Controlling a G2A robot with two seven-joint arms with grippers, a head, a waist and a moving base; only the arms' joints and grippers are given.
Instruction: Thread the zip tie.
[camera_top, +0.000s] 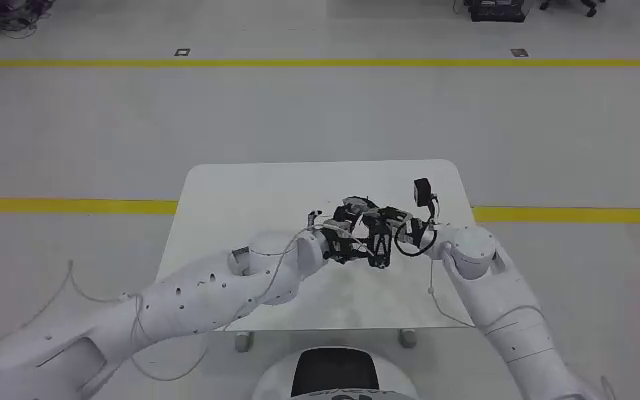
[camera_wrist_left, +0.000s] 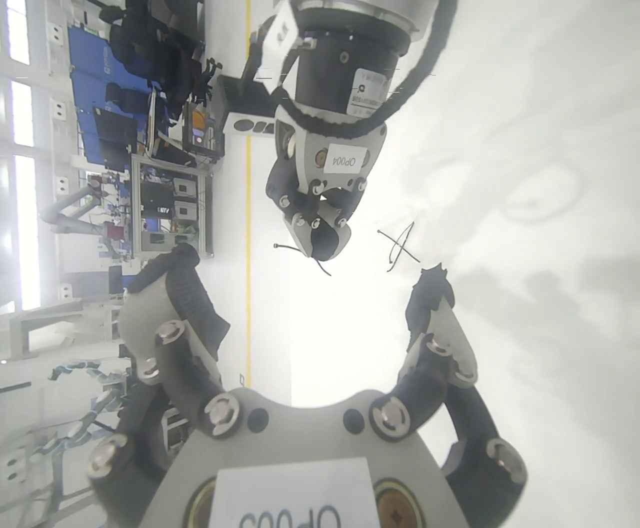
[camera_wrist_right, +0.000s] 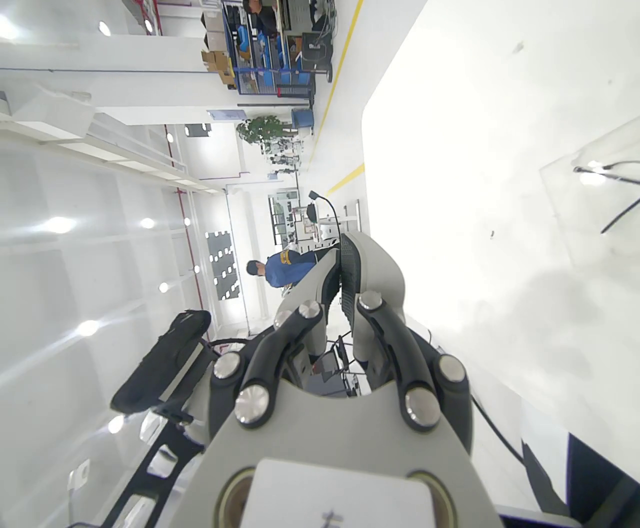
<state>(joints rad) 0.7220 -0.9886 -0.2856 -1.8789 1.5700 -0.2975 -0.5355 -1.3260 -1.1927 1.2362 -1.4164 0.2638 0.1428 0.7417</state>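
Above table (camera_top: 250, 200), zip tie (camera_wrist_left: 286, 246) in right hand (camera_wrist_left: 320, 250)

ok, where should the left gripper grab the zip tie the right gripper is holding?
The free stretch of the zip tie that sticks sideways out of the shut right gripper. The open left gripper faces it, so probably come straight in and close across the thin strap.

I see one zip tie (camera_wrist_left: 289, 247), a thin black strand, pinched partway along its length between the closed tips of the right pincer (camera_wrist_left: 320, 252); one end, tipped with a small knob, pokes out to one side; the other end curves away past the tips; a crossed pair of zip ties (camera_wrist_left: 400, 246) lies flat on the white worktop (camera_wrist_left: 500, 150) near it, apart from it, one fairly straight, the other bowed, forming an X.
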